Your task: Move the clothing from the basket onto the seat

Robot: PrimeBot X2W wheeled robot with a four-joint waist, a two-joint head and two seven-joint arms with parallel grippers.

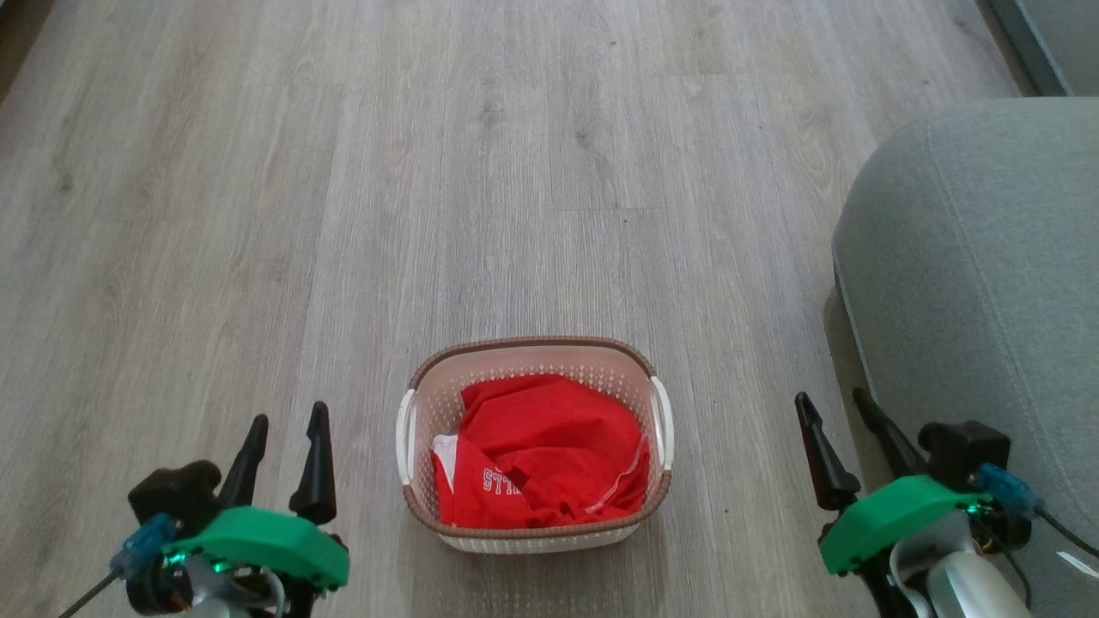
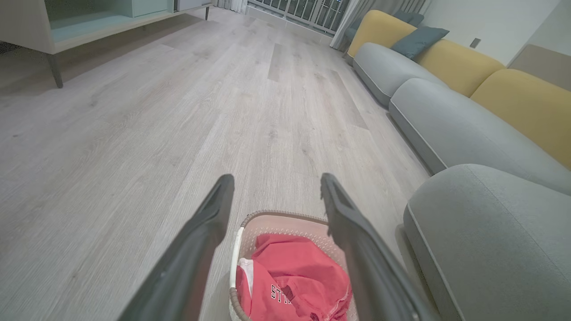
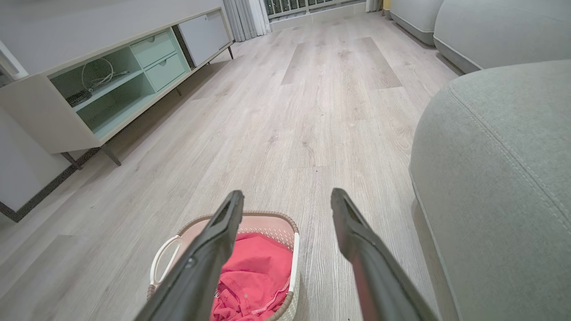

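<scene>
Jaws apart, left gripper (image 1: 288,415) and right gripper (image 1: 830,396) (over plank floor (image 1: 515,172))

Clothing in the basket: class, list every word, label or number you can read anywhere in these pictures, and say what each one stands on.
"ST...": white block letters on the red clothing lying in the basket. Only these first letters read in the left wrist view; the rest runs into a fold.
The same lettering in the head view: too blurred to read.
No other legible writing.
</scene>
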